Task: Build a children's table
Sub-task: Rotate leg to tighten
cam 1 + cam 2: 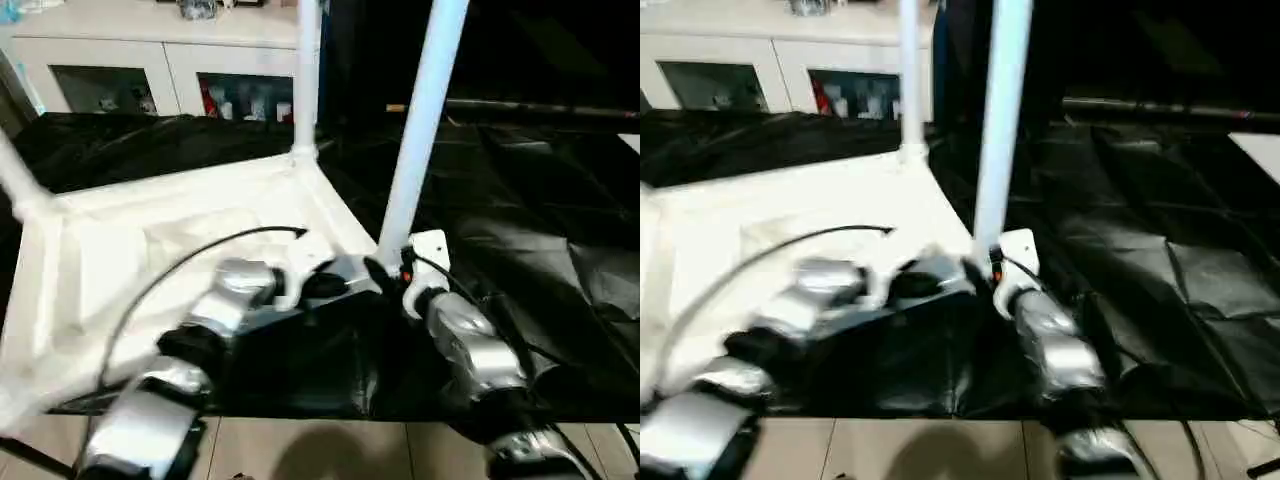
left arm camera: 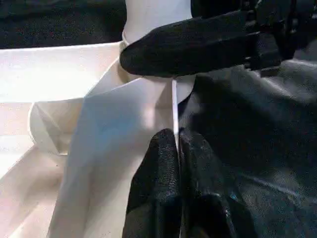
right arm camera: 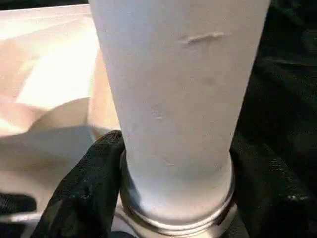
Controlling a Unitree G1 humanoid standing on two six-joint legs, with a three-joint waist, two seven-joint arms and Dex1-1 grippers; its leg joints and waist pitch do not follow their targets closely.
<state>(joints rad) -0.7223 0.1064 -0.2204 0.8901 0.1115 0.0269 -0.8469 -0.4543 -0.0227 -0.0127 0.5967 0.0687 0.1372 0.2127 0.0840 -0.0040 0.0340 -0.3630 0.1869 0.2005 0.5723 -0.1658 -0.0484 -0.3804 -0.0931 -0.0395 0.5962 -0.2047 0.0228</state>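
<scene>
**Right gripper wraps a leg's base while the left pinches the tabletop's edge**

While the white tabletop (image 1: 180,230) lies upside down on the black-draped work table (image 1: 540,250), its ribbed underside facing up, three legs can be made out standing from its corners. The near leg (image 1: 425,110) rises straight up from the corner socket closest to both grippers. A second leg (image 1: 307,70) stands upright at the far corner, well beyond the jaws, and a third leg (image 1: 18,175) leans out at the tabletop's other end, far to the left gripper's outer side.

The right gripper (image 3: 173,198) has its jaws spread around the base of the near leg, one black finger on either side of the tube, just above the ringed collar (image 3: 176,223) where the tube meets the socket. The fingers (image 3: 84,193) lie close against the tube; whether they press it firmly I cannot tell.

The left gripper (image 2: 177,148) has its jaws pressed together on the thin white edge (image 2: 174,106) of the tabletop, which runs up from between the two fingertips towards the socket. Just ahead of those fingertips, one finger (image 2: 183,47) of the right gripper crosses in front of the leg's base.

A black cable (image 1: 180,255) arcs over the tabletop behind the left gripper's silver forearm (image 1: 200,330). White cabinets (image 1: 150,60) stand beyond the work table.
</scene>
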